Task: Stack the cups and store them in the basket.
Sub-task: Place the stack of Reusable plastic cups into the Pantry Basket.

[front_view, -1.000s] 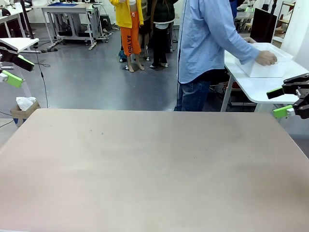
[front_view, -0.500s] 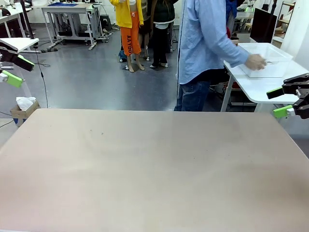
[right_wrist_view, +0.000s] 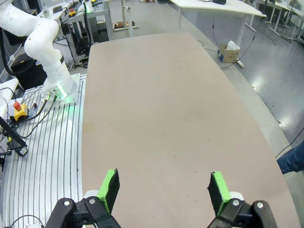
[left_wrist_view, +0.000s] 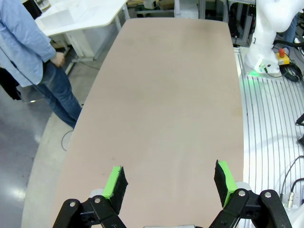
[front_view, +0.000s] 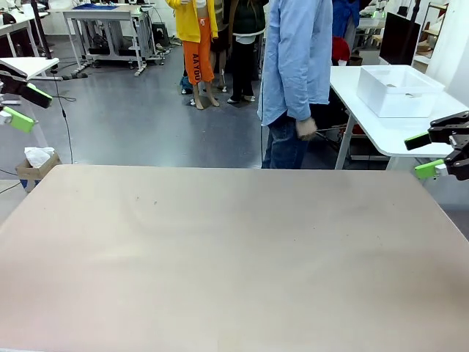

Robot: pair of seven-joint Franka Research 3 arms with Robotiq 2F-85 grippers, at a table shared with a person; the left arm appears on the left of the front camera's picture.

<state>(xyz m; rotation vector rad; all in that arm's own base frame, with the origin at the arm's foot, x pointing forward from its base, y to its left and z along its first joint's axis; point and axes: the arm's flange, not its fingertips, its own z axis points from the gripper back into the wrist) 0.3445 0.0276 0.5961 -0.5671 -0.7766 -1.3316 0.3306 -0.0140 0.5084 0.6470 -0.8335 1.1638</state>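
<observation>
Jaws on both sides stood spread, holding nothing: left gripper (left_wrist_view: 168, 179), right gripper (right_wrist_view: 163, 186), each poised at its end of the surface (front_view: 234, 249) | basket (front_view: 399, 90) sat on a white side table behind, well apart | person (front_view: 297, 73) beside it | step: nothing begun; next calls for cups and basket being brought within reach.

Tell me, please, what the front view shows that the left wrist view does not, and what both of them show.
The front view alone shows the right gripper, open at the table's right edge. The left wrist view alone shows the other arm's white base and the left gripper's wide gap from above. Both show the tan table, bare, the left gripper, the white basket on the white side table, and the person in the blue shirt.
</observation>
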